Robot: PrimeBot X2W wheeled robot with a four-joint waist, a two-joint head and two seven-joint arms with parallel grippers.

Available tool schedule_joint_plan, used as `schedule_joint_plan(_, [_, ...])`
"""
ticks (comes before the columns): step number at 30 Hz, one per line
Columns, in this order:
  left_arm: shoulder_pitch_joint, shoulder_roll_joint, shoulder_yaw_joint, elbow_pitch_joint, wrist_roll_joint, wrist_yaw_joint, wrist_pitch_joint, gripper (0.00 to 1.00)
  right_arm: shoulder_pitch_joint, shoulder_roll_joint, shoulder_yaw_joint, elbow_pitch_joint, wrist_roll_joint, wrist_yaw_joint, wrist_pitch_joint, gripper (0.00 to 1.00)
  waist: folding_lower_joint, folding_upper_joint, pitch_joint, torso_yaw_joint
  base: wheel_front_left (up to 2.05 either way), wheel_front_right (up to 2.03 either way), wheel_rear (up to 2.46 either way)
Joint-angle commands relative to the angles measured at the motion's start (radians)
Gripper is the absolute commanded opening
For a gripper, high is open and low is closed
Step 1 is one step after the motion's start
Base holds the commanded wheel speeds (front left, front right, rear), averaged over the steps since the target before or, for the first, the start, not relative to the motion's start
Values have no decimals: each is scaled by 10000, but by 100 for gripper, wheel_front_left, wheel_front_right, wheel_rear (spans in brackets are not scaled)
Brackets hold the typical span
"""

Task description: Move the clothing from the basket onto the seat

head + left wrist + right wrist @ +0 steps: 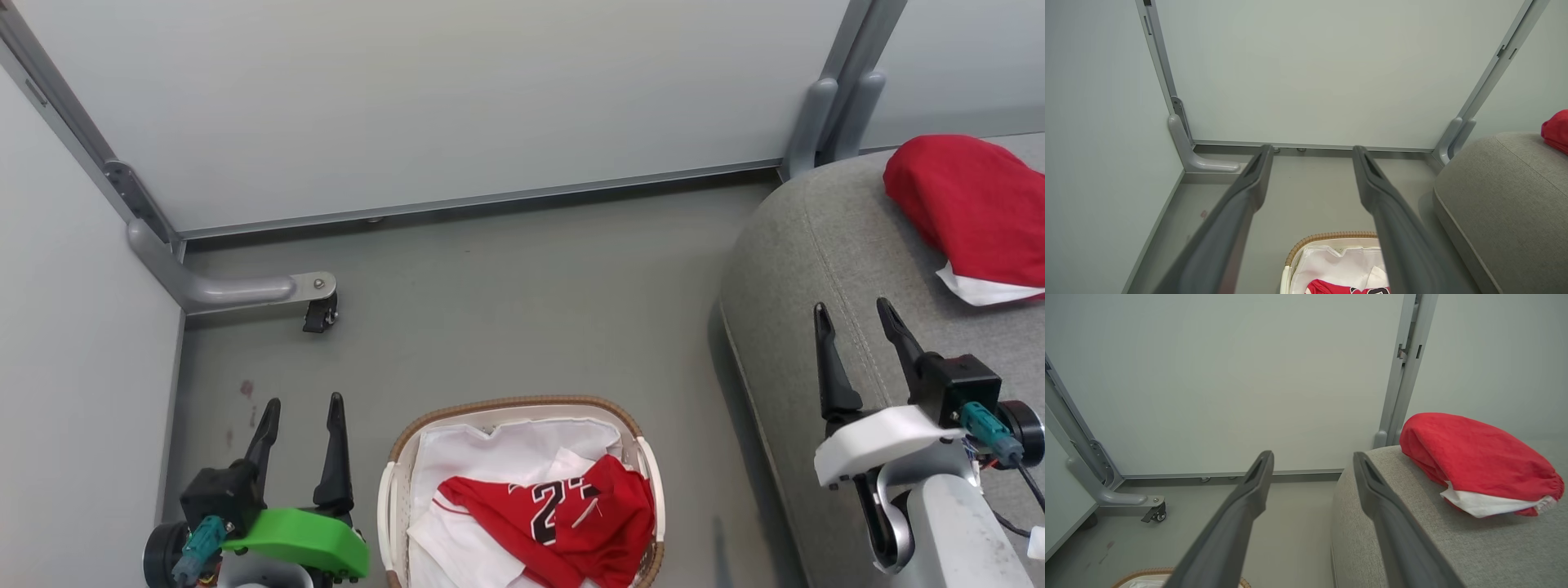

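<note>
Head view: jersey [563,523] in basket [514,402], bottom centre; red garment [971,204] on seat [816,245], upper right. Left end effector [304,400] and right end effector [851,304] gape, empty.

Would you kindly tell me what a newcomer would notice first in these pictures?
The reds stand out: a jersey with black numerals lies in the basket at the head view's bottom middle, and a red garment with white trim sits on the grey seat at upper right. Both grippers are open and empty, the left gripper beside the basket, the right gripper by the seat's edge.
</note>
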State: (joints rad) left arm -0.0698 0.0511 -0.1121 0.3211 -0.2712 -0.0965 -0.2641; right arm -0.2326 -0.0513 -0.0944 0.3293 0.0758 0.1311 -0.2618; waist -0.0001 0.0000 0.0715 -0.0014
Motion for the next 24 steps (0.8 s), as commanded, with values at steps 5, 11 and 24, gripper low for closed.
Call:
schedule_joint_plan(5, [222, -2, 2, -27, -132, 52, -5, 100, 599, -13, 212, -337, 334, -7, -49, 100, 1, 0, -65, -29, 0, 0, 0])
schedule_joint_plan(11, [269, -1, -67, 53, -140, 58, -7, 100, 794, -9, 295, -257, 551, -7, -49, 100, 1, 0, -154, -93, 0, 0, 0])
schedule_joint_plan(24, [182, -1, -201, 69, -146, 52, -5, 100, 790, -8, 401, -39, 794, -7, -49, 100, 1, 0, -201, -71, 0, 0, 0])
